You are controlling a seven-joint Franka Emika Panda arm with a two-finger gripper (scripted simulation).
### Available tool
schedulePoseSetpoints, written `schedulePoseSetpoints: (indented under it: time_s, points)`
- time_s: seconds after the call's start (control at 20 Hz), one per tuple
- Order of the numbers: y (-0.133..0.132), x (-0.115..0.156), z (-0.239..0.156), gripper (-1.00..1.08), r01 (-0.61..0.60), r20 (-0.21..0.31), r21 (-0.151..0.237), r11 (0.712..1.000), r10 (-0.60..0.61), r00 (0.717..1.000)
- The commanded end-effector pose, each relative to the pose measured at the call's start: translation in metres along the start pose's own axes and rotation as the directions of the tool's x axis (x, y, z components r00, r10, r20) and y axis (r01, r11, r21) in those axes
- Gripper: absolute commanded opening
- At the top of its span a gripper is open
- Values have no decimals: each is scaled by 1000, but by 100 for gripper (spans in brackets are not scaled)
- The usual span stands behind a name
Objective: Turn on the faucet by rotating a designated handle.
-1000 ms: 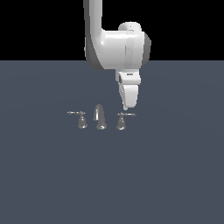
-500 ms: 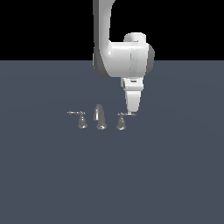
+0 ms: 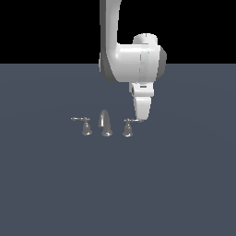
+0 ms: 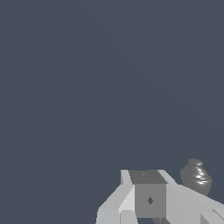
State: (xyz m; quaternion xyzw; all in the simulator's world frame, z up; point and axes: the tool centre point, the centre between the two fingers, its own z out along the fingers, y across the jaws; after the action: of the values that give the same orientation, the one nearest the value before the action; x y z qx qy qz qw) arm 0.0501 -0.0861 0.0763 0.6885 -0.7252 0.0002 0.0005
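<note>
The tiny chrome faucet stands on the grey floor in the exterior view, with a curved centre spout (image 3: pixel 105 123) between two lever handles. The designated handle (image 3: pixel 127 128) is on the exterior view's right, and its thin lever points right. My gripper (image 3: pixel 140 120) hangs from the white arm with its tip at the outer end of that lever, touching or almost touching it. The fingers look pressed together with nothing between them. In the wrist view the gripper (image 4: pixel 146 177) is beside a rounded chrome piece (image 4: pixel 196 176), probably the handle's base.
The twin handle (image 3: pixel 85 126), with its lever pointing to the exterior view's left, stands left of the spout. The flat dark grey floor (image 3: pixel 118 184) spreads all around the faucet. The bulky white arm (image 3: pixel 136 64) hangs above and behind the right handle.
The arm has shifted to the exterior view's right, and the gripper tip has come down a little to the end of the right handle's lever. The faucet parts look unmoved.
</note>
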Motion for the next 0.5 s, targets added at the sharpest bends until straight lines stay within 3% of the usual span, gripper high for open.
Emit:
schedulePoseSetpoints:
  time_s: [0.0,0.45]
  points:
    - [8,4,0,-100,0,0,0,1000,0,1000]
    - [23,3,0,-100,7,3,7,1000,-7,1000]
